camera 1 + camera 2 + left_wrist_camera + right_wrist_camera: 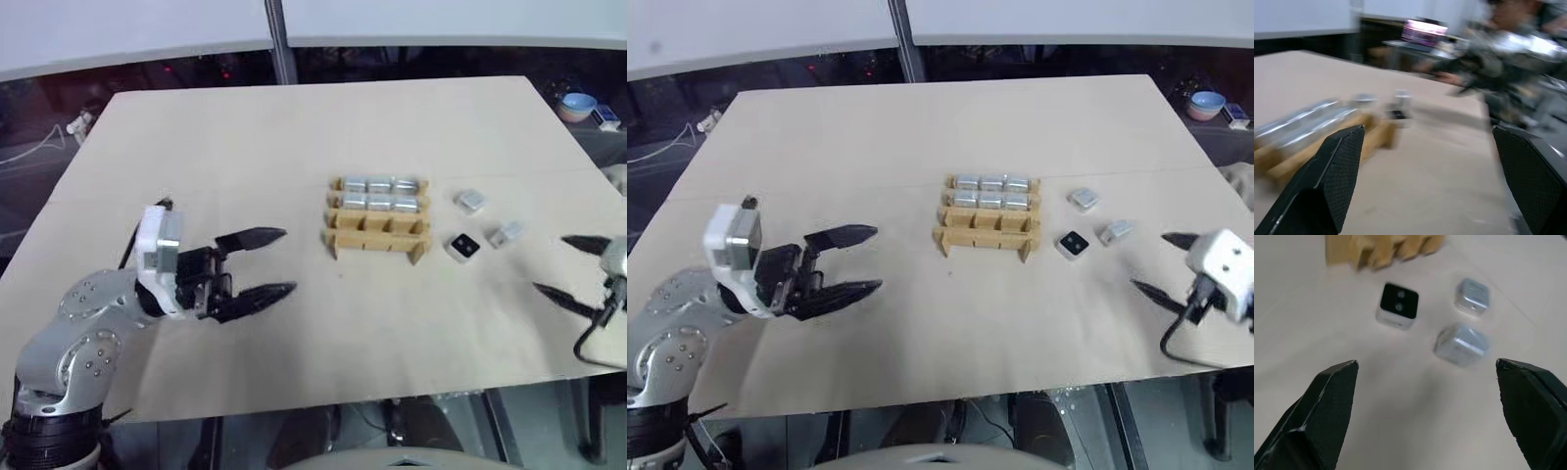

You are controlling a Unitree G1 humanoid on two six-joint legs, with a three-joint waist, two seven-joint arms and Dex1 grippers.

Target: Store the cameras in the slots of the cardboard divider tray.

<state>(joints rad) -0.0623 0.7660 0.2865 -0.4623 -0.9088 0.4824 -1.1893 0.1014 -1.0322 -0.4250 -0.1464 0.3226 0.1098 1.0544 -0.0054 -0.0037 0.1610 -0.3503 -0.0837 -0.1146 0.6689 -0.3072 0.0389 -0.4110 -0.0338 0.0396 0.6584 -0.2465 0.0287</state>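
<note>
right gripper point(576, 269): fingers apart, empty, near table's right edge | three loose cameras point(463, 247) point(470, 202) point(506, 234) lie between it and tray point(378, 235) | left gripper point(257, 264): fingers apart, empty, pointing at tray across bare table point(294, 137) | tray mid-table, six cameras point(380, 193) in its two far rows, near row empty

Three loose cameras on the table point(294, 137); only the tray's point(377, 235) near row stands unfilled.
</note>
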